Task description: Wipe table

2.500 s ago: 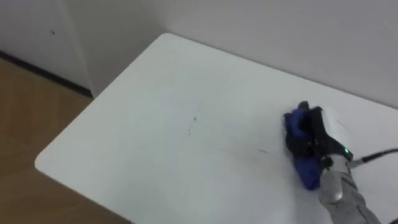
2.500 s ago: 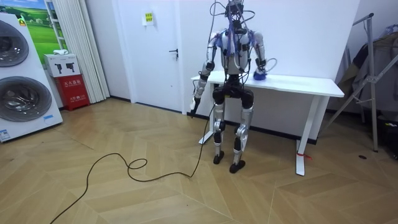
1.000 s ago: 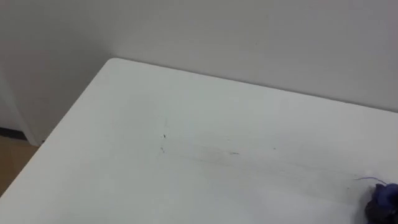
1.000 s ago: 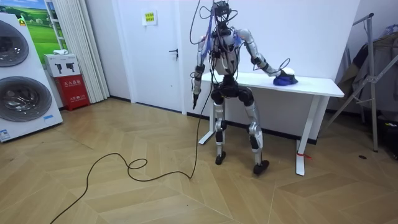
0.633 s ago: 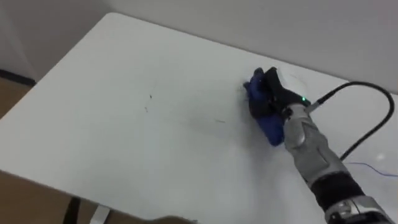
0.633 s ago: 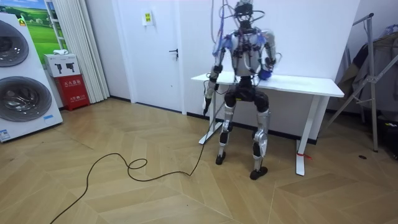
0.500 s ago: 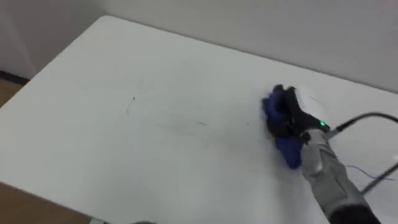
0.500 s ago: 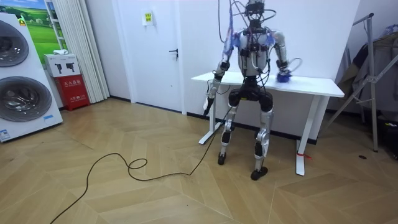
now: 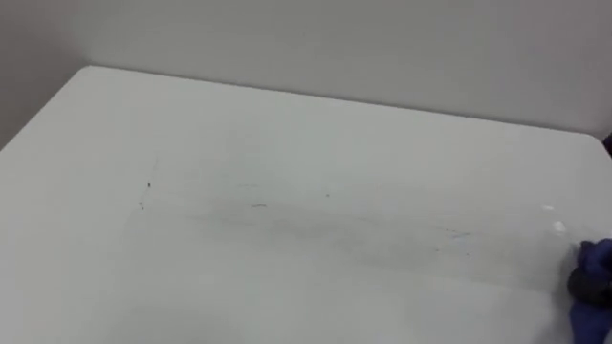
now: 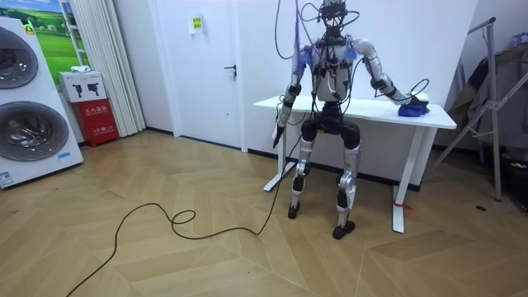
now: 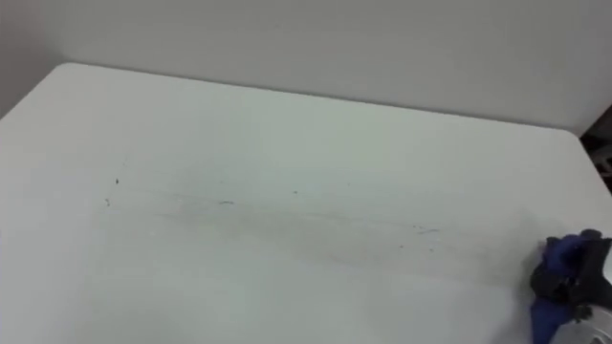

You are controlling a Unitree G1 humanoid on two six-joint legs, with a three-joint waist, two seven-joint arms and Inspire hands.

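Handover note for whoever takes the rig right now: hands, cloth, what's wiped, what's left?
Right hand: shut on the blue cloth at the table's right end, arm stretched out.
Left hand: hangs by the robot's side, off the table.
Done: cannot tell how much has been wiped.
Left: dark specks and faint streaks mark the left and middle of the top; the cloth should probably go over them next.

Right hand point(image 11: 576, 277), likely cloth point(image 11: 562, 250), edge-cropped
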